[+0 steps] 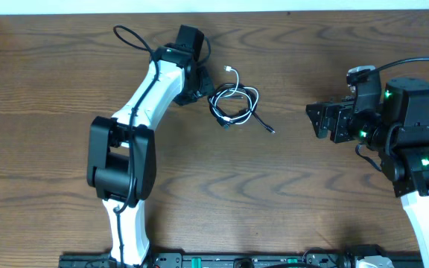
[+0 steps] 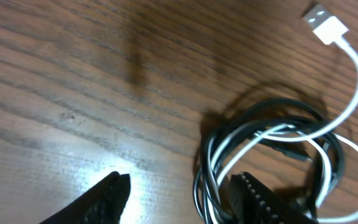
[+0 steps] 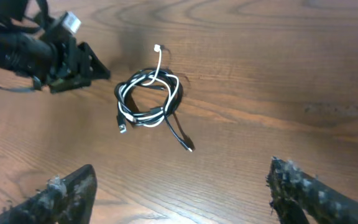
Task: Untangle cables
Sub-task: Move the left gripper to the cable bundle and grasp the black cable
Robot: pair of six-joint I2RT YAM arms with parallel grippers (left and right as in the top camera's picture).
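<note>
The cables lie as one small tangled coil [image 1: 234, 104] on the wooden table, a black cord [image 2: 261, 113] and a white cord [image 2: 355, 93] looped together. The white plug [image 2: 325, 25] sticks out at the far side. A black end [image 3: 188, 145] trails away toward the right arm. My left gripper [image 2: 182, 190] is above the table at the coil's left edge with its jaws apart. One finger [image 2: 257, 196] hovers over the coil, the other finger [image 2: 110, 193] hovers over bare wood, and several strands pass below the gap between them. My right gripper [image 3: 182, 174] hovers open and empty, well to the right of the coil.
The left arm [image 1: 144, 97] reaches diagonally across the table's left half. The right arm's body [image 1: 408, 126] fills the right edge. Bare wood lies between the coil and the right gripper [image 1: 313, 119]. The table's far edge runs close behind the coil.
</note>
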